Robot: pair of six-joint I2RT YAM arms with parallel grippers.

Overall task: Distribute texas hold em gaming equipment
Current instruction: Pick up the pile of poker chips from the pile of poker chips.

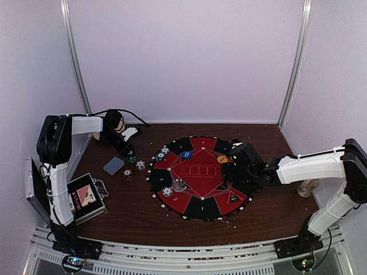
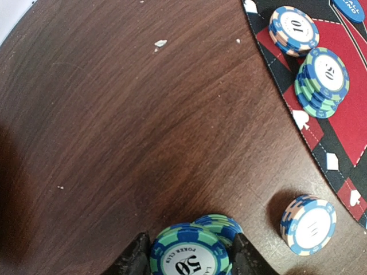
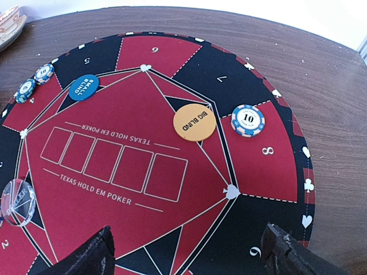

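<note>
- Where the left wrist view ends at its lower edge, the left gripper (image 2: 192,264) is cut off. Only the tips of its black fingers (image 2: 136,259) show, and the near part of the teal 50 chip stack (image 2: 188,255) is lost.
- That stack looks uneven, with a second teal chip peeping out behind the top one; how many chips it holds cannot be told.
- The Small Blind button (image 3: 84,87) is sliced by the corner of the left wrist view. The clear disc (image 3: 16,200) is cut by the right wrist view's left edge, its lettering unreadable.
- Left claw: narrow, a finger against each side of the teal 50 chip stack, which sits on the bare wooden table (image 2: 114,114) near the poker mat (image 3: 172,57).
- Right gripper (image 3: 189,258): jaws wide apart with nothing between them, hanging over the mat's right part.
- On the mat lie the orange Big Blind button (image 3: 195,122) and, just beside it in seat 8, a 10 chip (image 3: 248,121).
- A white chip stack (image 2: 309,224) stands on the table near the held stack.
- The grey-blue card deck (image 1: 113,165) lies on the table left of the mat.
</note>
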